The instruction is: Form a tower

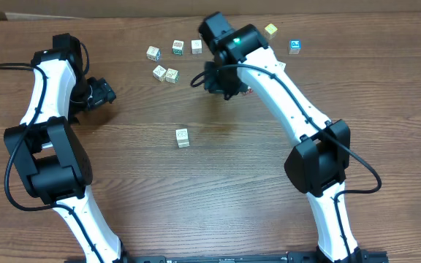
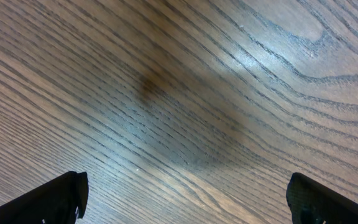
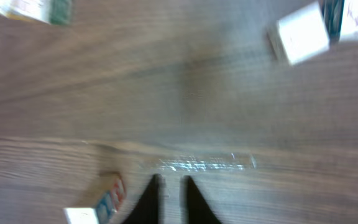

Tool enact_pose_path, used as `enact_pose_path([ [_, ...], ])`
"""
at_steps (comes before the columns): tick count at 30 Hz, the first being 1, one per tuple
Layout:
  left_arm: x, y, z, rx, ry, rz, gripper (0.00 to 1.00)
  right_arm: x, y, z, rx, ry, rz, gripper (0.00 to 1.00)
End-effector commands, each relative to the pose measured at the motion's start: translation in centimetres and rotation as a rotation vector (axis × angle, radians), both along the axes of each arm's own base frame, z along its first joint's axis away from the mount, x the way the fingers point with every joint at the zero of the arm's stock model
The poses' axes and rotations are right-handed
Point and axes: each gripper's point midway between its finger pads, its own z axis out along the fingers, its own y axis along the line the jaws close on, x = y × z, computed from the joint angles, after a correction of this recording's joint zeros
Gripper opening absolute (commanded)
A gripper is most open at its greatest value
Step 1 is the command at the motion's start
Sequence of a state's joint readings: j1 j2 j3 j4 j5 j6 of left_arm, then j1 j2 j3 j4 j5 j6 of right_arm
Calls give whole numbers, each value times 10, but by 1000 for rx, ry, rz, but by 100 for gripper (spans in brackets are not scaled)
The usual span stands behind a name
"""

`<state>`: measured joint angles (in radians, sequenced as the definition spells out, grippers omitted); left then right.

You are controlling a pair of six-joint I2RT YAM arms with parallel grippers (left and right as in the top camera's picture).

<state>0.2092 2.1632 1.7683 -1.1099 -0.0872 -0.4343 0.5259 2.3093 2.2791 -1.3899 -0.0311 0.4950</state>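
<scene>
Small pale printed wooden cube stands alone near the middle of the table (image 1: pixel 218 190), well apart from everything else. From above it reads as a single cube, with nothing stacked on it. By that look the job is at an early stage, with all of the stacking left to do. A cluster of loose pale cubes (image 1: pixel 172 74) lies toward the far side of the table, not yet stacked. A yellow cube (image 1: pixel 270 30) and a blue-faced cube (image 1: pixel 294 46) sit further right. The right end effector (image 3: pixel 170 179) hangs some way above the table near that cluster. Its fingers are pressed almost together with nothing between them, so it carries no cube. In its blurred wrist view a cube with red and blue marks (image 3: pixel 107 196) lies just beside the fingers and outside them. The left end effector (image 2: pixel 185 183) is spread wide over bare wood at the left, near no cube. Nothing lies between the loose cubes and the lone cube. The likely risk is knocking the lone cube when a cube is set down on it.
</scene>
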Motion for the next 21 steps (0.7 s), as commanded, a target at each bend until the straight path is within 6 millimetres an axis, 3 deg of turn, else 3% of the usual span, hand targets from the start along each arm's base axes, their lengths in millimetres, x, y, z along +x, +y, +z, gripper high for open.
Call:
enact_pose_path([
  [1,1,-2,-4,4,11,-18,100,-27,1,-24,48,146,19,4],
  [6,1,-2,-4,4,11,-18,99,-64,13,-52,193,325,140,4],
  [10,1,-2,-4,4,11,-18,99,-82,27,-70,338,404,186,4],
  [14,1,-2,-4,4,11,-18,100,-91,43,-83,465,436,198,4],
  [21,1,-2,-4,4,11,-18,100,-95,51,-109,551,428,180,4],
])
